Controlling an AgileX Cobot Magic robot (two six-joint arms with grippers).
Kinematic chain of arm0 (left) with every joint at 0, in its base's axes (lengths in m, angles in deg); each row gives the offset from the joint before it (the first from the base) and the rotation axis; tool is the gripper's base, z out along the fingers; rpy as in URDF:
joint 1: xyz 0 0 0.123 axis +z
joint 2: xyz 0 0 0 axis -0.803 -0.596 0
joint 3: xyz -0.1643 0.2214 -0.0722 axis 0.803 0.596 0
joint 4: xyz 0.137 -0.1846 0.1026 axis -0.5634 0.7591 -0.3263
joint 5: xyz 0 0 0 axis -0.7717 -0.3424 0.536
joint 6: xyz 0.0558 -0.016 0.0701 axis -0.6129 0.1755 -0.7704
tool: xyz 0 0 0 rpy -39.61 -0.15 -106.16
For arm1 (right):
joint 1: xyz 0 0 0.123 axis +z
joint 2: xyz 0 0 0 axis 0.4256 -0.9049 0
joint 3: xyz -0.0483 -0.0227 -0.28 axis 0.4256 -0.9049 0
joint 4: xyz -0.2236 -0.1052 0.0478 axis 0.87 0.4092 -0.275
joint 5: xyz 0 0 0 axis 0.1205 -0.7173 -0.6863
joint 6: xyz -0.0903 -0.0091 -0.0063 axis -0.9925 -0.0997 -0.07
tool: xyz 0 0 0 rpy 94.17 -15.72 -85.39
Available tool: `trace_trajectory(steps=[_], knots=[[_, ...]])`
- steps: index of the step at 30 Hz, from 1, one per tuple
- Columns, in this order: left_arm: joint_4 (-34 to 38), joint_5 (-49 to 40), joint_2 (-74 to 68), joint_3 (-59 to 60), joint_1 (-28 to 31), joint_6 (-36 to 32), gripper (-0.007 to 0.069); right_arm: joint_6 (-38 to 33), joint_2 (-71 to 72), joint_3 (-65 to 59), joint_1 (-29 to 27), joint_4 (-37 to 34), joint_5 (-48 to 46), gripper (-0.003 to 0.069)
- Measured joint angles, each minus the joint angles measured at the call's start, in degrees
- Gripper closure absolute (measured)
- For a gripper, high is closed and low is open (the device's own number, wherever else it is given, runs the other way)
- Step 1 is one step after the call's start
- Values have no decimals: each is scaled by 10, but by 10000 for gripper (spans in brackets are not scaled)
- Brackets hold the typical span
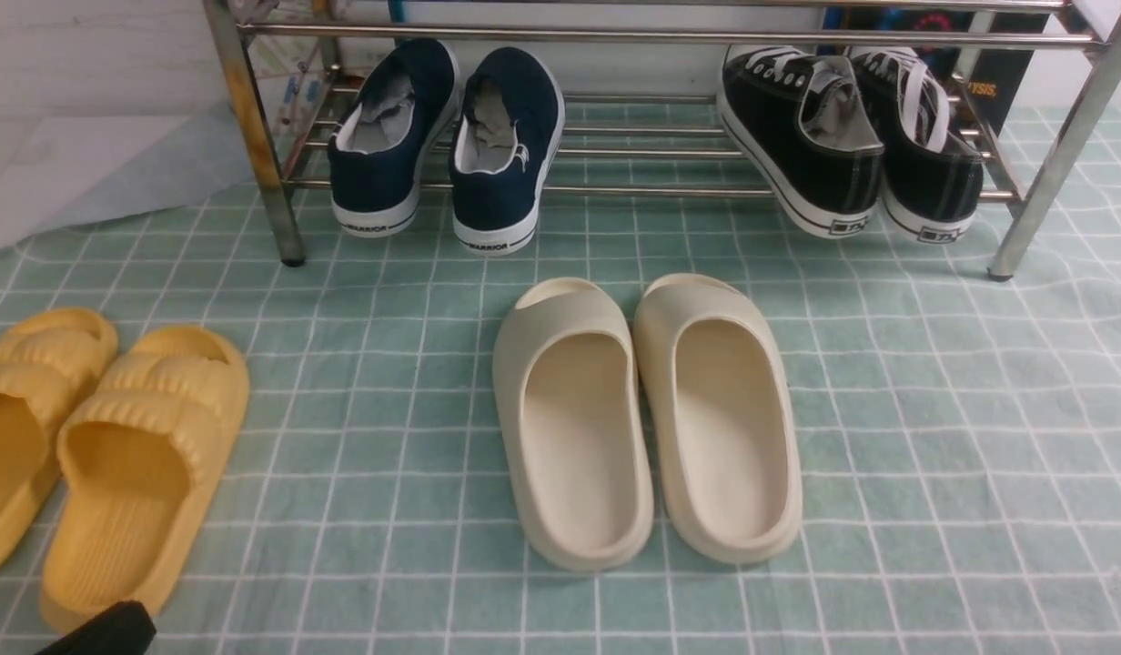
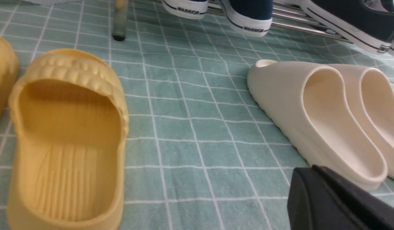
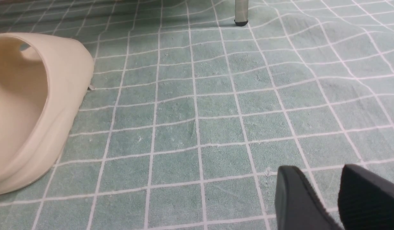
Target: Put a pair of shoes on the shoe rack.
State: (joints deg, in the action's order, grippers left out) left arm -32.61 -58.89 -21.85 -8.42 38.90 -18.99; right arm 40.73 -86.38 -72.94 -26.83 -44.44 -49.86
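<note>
Two navy shoes side by side on the rack

Left gripper, near the yellow slippers, has its fingers together; the right gripper's stand apart.

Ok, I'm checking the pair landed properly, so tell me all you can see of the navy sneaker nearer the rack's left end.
The navy sneaker is a slip-on that looks like canvas, with white collar trim, a grey lining and a white, rubber-looking sole marked WARRIOR at the heel. It sits upright on the lower bars of the shoe rack, heel jutting past the front bar, toe pointing away. No gripper touches it.
</note>
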Motion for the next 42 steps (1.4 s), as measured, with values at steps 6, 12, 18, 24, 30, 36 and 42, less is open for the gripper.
trace_trajectory(steps=[6,12,18,24,30,36,42], knots=[[-19,-1,0,0,85,0,638,0,0,0,0,0,0,420],[-19,-45,0,14,103,-3,638,0,0,0,0,0,0,420],[-19,-72,0,17,103,-27,638,0,0,0,0,0,0,420],[-13,-73,0,17,103,-34,638,0,0,0,0,0,0,420],[-12,-73,0,17,103,-34,638,0,0,0,0,0,0,420],[-11,-73,0,17,103,-34,638,0,0,0,0,0,0,420],[-11,-73,0,17,103,-34,638,0,0,0,0,0,0,420]])
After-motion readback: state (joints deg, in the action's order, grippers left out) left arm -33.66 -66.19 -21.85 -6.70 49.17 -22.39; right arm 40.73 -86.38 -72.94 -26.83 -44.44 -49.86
